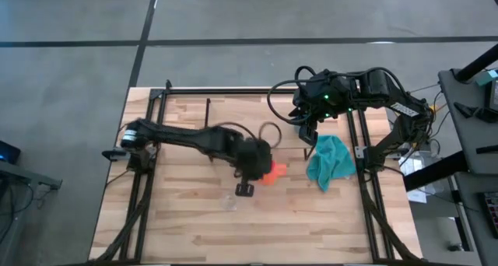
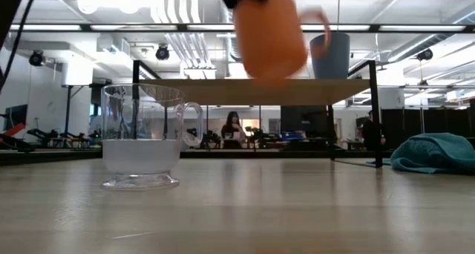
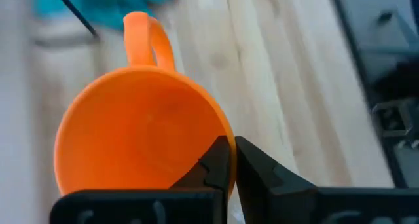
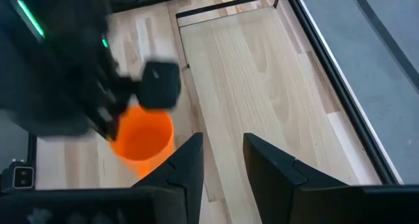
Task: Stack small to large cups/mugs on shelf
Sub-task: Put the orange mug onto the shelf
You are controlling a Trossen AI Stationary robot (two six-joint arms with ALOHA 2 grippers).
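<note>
My left gripper (image 1: 259, 173) is over the table's middle, shut on the orange mug (image 1: 273, 173), which shows blurred and high in the low view (image 2: 271, 38). The clear glass (image 2: 145, 139) stands on its base on the table, near the left gripper (image 1: 228, 201). The light blue cup (image 2: 332, 55) stands on the shelf (image 2: 252, 91), a light-wood board on thin black legs. My right gripper (image 4: 222, 162) is slightly open and waits near the far right, looking at the mug (image 4: 141, 142). My left gripper holds the orange mug by its rim (image 3: 226, 133), on the side away from the handle (image 3: 141, 31). One finger (image 3: 213, 165) is inside the mug and the other (image 3: 265, 168) outside. The mug is lifted clear of the table, about upright, level with the shelf board.
A crumpled teal cloth (image 1: 331, 162) lies on the table's right side, also seen in the low view (image 2: 438, 151). Black frame rails (image 1: 366, 180) run along the table's edges. Bare wood lies near the table's near edge (image 1: 257, 235). A person stands far back in the room (image 2: 233, 128).
</note>
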